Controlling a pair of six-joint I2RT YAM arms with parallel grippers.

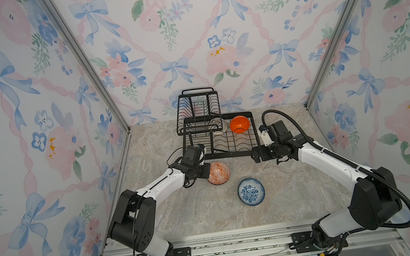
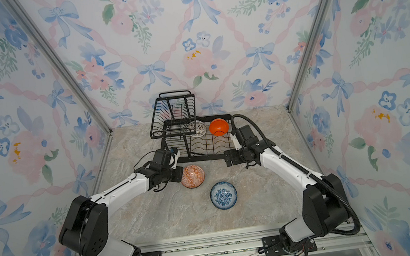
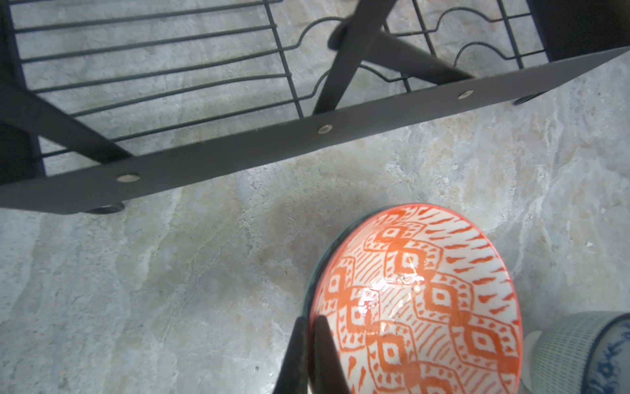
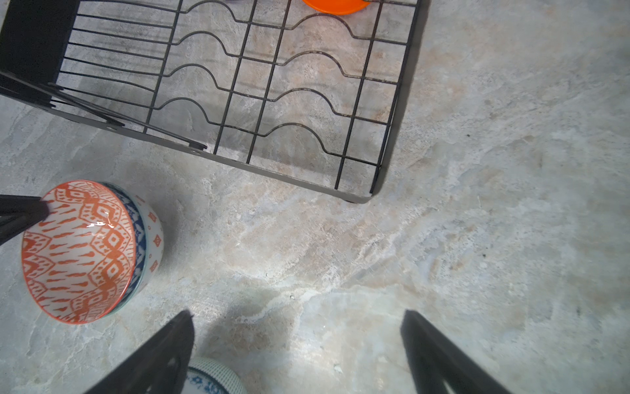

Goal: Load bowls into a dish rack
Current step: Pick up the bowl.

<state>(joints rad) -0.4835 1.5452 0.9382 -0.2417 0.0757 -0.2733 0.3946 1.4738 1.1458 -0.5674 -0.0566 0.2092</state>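
Observation:
An orange-and-white geometric bowl [image 1: 218,172] [image 2: 192,176] sits tilted just in front of the dish rack [image 1: 229,154] [image 2: 202,158]. My left gripper [image 3: 312,320] [image 1: 205,172] is shut on its rim, one finger inside [image 3: 324,344] and one outside. In the right wrist view this bowl [image 4: 81,252] shows its patterned inside. A blue-and-white floral bowl [image 1: 251,191] [image 2: 223,195] stands upright on the table nearer the front. In the rack's lower tray lie an orange bowl [image 1: 239,124] [image 2: 217,127] and a white-lattice bowl [image 1: 219,126]. My right gripper [image 4: 296,317] [image 1: 256,155] hangs open over bare table at the rack's front right corner.
The rack's raised basket [image 1: 197,108] stands at its back left, with a loop handle. Flowered walls close in the marble table [image 1: 301,196] on three sides. The wavy slots [image 4: 272,85] at the front of the lower tray hold nothing.

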